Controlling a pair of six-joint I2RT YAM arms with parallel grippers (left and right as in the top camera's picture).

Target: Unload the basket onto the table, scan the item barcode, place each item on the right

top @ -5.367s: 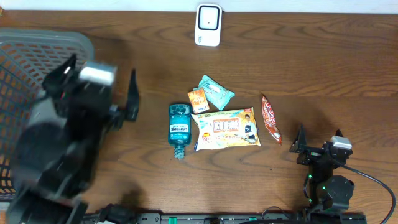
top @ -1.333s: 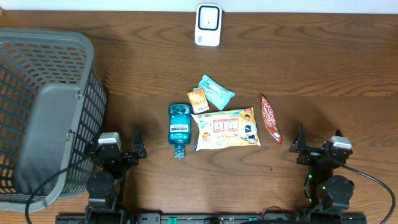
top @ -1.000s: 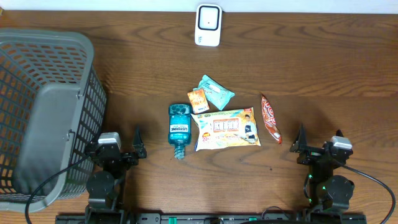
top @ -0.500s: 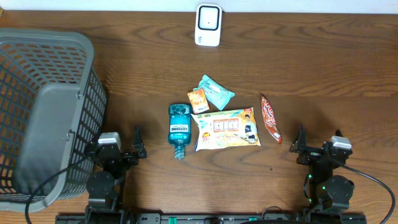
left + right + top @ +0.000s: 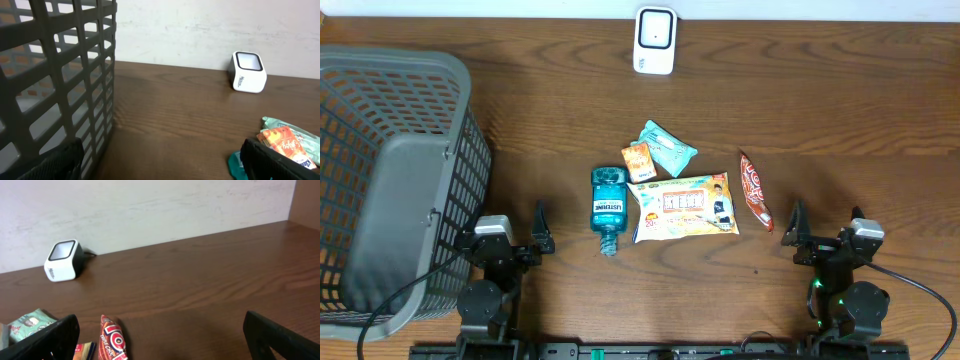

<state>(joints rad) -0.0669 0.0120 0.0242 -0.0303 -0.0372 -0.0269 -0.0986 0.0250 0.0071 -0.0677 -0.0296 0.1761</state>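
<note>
Right claw (image 5: 826,232) nudged left, spread; left claw (image 5: 508,238) spread. Mouthwash bottle (image 5: 607,208) lies front-back, narrow end toward robot.

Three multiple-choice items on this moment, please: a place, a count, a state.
1. Where on the table is the barcode scanner? A near edge; B far edge, centre; C right end.
2. How many products lie mid-table? A three; B five; C seven.
3. How are the left end effector and right end effector? A both open, empty; B left shut on the mouthwash; C right shut on the scanner.
Key: 1 B, it stands at the back, centred. 2 B: mouthwash bottle, orange box, teal packet, large snack pack, red snack stick. 3 A: fingers spread, nothing between them.
</note>
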